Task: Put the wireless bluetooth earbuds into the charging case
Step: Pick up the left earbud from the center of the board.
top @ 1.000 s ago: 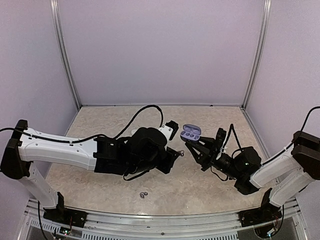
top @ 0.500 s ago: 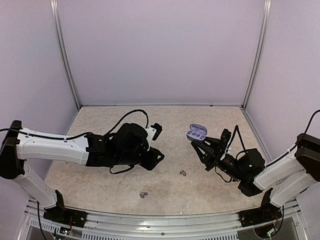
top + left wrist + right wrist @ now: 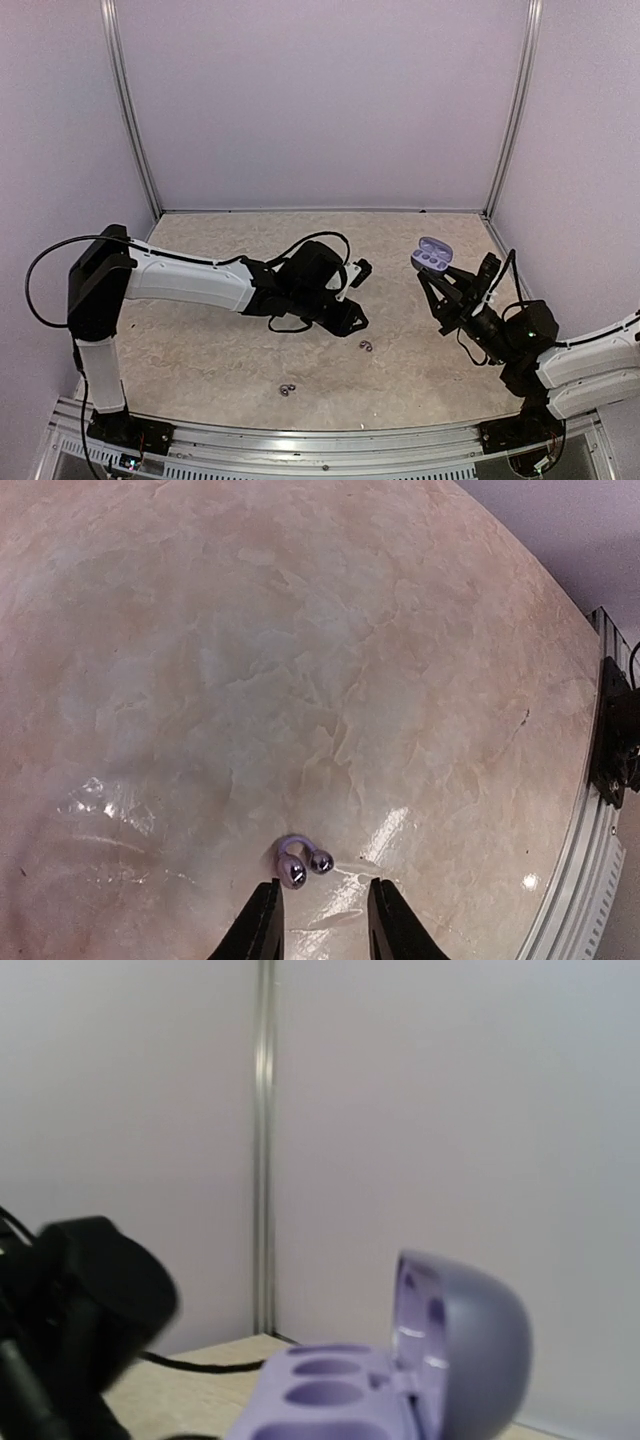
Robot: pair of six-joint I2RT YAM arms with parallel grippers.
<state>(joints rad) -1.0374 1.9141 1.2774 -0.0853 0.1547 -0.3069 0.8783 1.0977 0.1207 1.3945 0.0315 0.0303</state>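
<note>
I have the left pincer (image 3: 323, 888) low over the table (image 3: 300, 660), its two fingers (image 3: 262, 920) spread apart; just ahead of the tips, a little toward the finger on the left of that wrist view, lies one earbud (image 3: 303, 860), dark and glossy with a purple tint, its two rounded ends joined by a curved band, resting on the marbled surface; it sits just outside the gap rather than within it; a metal rail (image 3: 610, 730) runs along the table edge far off to the pincer's right. From the overhead camera the same earbud shows just beyond the left pincer (image 3: 355, 322); a second earbud lies well apart from it, nearer the front edge, too small for me to tell its colour. The right pincer (image 3: 443, 278) is raised clear of the table and pinches the charging case (image 3: 433, 255) at its tips; the case is pale purple and open, well apart from both earbuds. On the right wrist feed the charging case (image 3: 340, 1390) fills the lower frame, blurred, with round wells facing up that look hollow and the lid (image 3: 470, 1330) standing upright on the right; the left arm (image 3: 90, 1300) is a dark blur beyond it.
</note>
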